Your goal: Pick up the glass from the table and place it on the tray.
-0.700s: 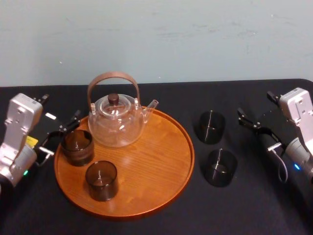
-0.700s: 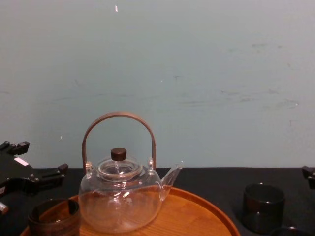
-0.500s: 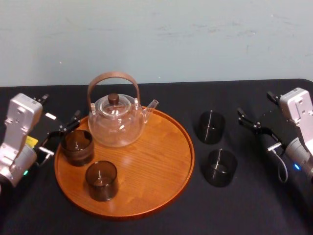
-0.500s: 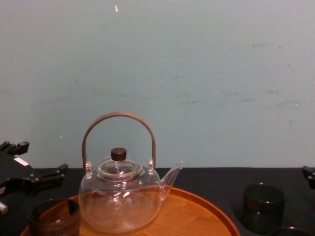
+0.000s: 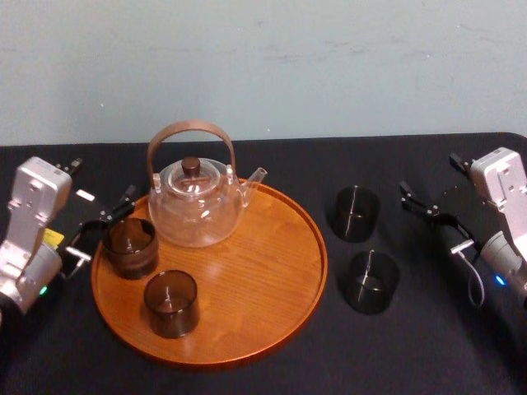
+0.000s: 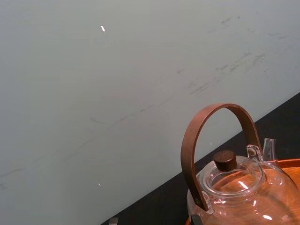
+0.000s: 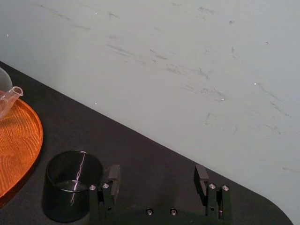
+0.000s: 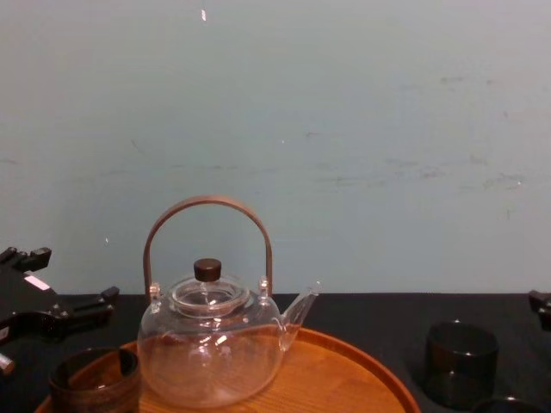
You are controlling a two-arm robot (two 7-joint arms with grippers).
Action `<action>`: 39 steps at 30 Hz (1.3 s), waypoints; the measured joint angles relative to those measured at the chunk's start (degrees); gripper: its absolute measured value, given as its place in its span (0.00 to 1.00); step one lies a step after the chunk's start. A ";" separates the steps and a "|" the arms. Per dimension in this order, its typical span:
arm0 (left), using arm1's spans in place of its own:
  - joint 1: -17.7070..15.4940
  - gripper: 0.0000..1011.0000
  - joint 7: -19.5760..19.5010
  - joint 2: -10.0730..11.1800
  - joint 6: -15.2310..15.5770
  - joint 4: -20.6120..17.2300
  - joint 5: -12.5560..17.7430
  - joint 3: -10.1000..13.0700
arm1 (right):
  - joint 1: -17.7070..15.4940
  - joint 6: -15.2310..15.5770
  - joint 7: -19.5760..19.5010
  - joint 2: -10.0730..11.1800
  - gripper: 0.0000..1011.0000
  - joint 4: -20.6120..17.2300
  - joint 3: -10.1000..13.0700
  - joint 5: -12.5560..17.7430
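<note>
Head view, count: one tray (image 5: 317,247), one teapot (image 5: 196,202), four glasses. There are two tray glasses (image 5: 129,245); on the table (image 5: 428,346) to its right stand the rear table glass (image 5: 356,213) and the front table glass (image 5: 371,281).
Head view, step: the right gripper (image 5: 426,177) is nearest the rear table glass, likely the next pick.
Right wrist view: jaws spread and empty, that glass just outside one jaw. Centre it between them before closing.
Chest view: the left gripper (image 8: 67,275) rests left of the tray, jaws seemingly released.
</note>
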 joint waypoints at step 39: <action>0.00 0.99 0.00 0.00 0.00 0.00 0.00 0.00 | 0.00 0.00 0.00 0.00 0.99 0.00 0.00 0.00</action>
